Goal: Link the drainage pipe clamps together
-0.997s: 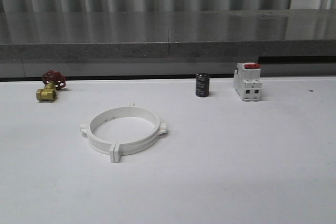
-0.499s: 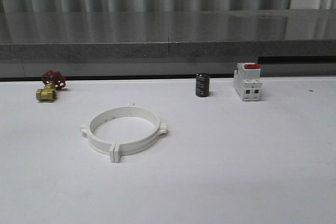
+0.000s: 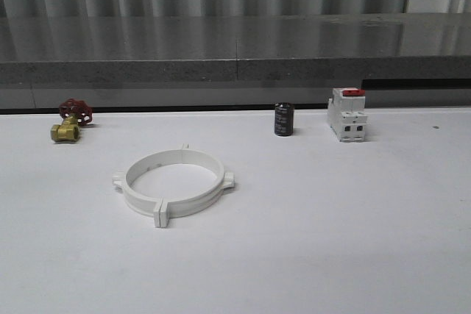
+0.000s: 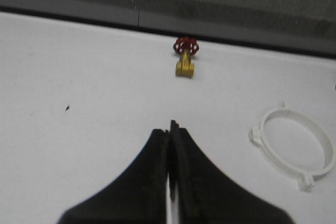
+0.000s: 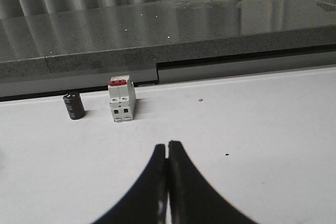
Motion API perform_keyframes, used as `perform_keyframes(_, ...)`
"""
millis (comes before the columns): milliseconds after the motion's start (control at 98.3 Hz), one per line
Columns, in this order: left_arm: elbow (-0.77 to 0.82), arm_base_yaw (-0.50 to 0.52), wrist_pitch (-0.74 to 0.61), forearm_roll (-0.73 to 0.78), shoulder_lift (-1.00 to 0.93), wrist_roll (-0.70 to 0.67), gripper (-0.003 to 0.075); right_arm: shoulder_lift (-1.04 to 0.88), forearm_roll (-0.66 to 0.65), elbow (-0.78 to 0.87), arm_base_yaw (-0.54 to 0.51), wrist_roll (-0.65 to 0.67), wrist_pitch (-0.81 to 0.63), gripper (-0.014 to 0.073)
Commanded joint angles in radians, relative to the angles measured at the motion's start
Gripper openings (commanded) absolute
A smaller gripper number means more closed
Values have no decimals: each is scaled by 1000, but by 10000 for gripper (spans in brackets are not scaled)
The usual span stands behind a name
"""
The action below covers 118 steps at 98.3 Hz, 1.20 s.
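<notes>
White moulded plastic, smooth with a soft sheen, forms the drainage pipe clamps (image 3: 174, 180) lying on a matt white table (image 3: 331, 211) whose surface carries a few dark specks. A valve (image 3: 70, 122) pairs a yellow, brass-looking metal body with a dull red handwheel. The black cylinder (image 3: 284, 119) looks sleeved in a slightly glossy wrap, while the breaker (image 3: 347, 114) is white plastic with a red plastic top. Behind them, a grey ledge (image 3: 235, 45) has a polished, reflective top and a grainy, stone-like front edge. The left gripper (image 4: 169, 129) and right gripper (image 5: 167, 148) have matt black fingers.
</notes>
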Motion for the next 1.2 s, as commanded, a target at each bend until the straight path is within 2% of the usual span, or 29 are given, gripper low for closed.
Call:
perform_keyframes(0, 16, 8, -208, -35, -22, 48, -21, -18, 2, -20, 1, -13, -83, -67)
perform_keyframes(132, 140, 11, -420, -81, -100, 143, -20, -18, 2, -20, 1, -13, -83, -67)
perform_keyframes(224, 221, 11, -478, -94, -166, 154, -20, -18, 2, -20, 1, -13, -83, -67)
perform_keyframes(570, 452, 11, -484, -95, -408, 154, -20, -18, 2, -20, 1, -13, -83, -67)
perform_keyframes(702, 504, 11, -554, -80, -406, 154, -20, -18, 2, -20, 1, -13, -83, -67)
perform_keyframes(783, 521, 11, -593, -76, -406, 154, -20, -18, 2, -20, 1, -13, -83, -67)
perform_keyframes(1190, 521, 11, -601, -67, -406, 154, -21, -18, 2, -20, 1, -13, -83, -67)
